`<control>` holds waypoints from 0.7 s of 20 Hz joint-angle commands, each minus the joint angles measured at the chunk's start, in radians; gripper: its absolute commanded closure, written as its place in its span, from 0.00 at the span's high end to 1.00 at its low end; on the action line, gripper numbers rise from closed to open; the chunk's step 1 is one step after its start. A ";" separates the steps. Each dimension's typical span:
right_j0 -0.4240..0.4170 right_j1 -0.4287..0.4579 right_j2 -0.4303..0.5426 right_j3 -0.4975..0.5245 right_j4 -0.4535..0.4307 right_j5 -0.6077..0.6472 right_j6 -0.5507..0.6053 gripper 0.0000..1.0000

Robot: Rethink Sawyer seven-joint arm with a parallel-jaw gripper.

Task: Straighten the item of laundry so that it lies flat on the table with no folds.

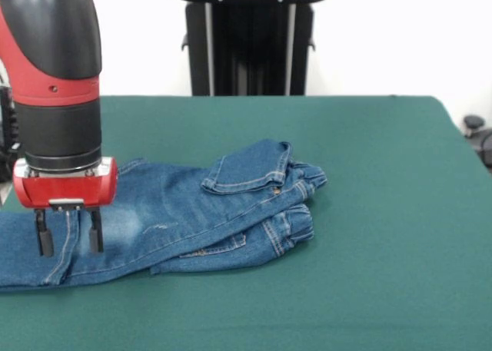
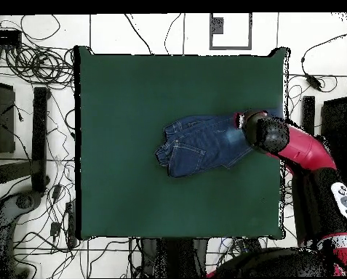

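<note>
One pair of small blue denim jeans (image 1: 177, 216) with faded pale patches and orange-tan stitching is seen lying on the dark green felt-like tabletop (image 1: 384, 213). In the front view the garment is spread from the nine o'clock edge of the frame toward the middle, and its waist end is bunched at about three o'clock of the cloth, where a flap with a pocket and hem is turned back over the layers beneath. The legs are laid out toward nine o'clock and appear flatter there.

The black two-fingered claw (image 1: 69, 234) under the red and black arm is held over the leg part, at about eight o'clock of the frame. Its fingers are parted, with a fold of denim between them; whether the tips are pressed into the cloth cannot be told, and nothing is gripped.

Denim of this kind is judged to be soft yet fairly thick, light for the arm, and not fragile. It is expected to drag on the felt rather than slide freely, so pulled layers may bunch. The best hold is judged to be the doubled hem or waistband edge of the turned-back flap, where thick seams offer a firm pinch.
</note>
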 commanded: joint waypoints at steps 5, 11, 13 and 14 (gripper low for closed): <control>-0.011 0.075 0.129 -0.016 -0.036 0.076 -0.037 1.00; -0.019 0.089 0.139 -0.016 -0.046 0.064 -0.033 1.00; -0.019 0.093 0.142 -0.016 -0.048 0.060 -0.031 1.00; -0.018 0.092 0.141 -0.015 -0.049 0.055 -0.028 1.00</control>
